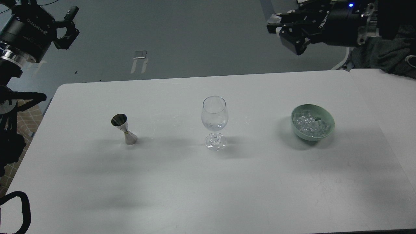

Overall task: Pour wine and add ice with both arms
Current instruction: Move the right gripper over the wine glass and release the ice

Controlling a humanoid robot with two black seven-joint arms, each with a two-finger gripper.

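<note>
A clear stemmed wine glass [214, 121] stands mid-table with a little clear wine [214, 126] in its bowl. A pale green bowl [328, 116] to the right holds several ice cubes [310, 125]. A steel jigger [124, 129] stands to the left. My right gripper [277, 28] is high above the table's far edge, up and left of the bowl, its fingers closed on a small pale clear piece that looks like an ice cube [274, 20]. My left gripper [67, 28] is open and empty, high at the far left, off the table.
The white table [208, 182] has a second table [383, 84] butted to its right. A chair with dark cloth [383, 52] stands behind at the right. A black cable loop [19, 208] hangs at the lower left.
</note>
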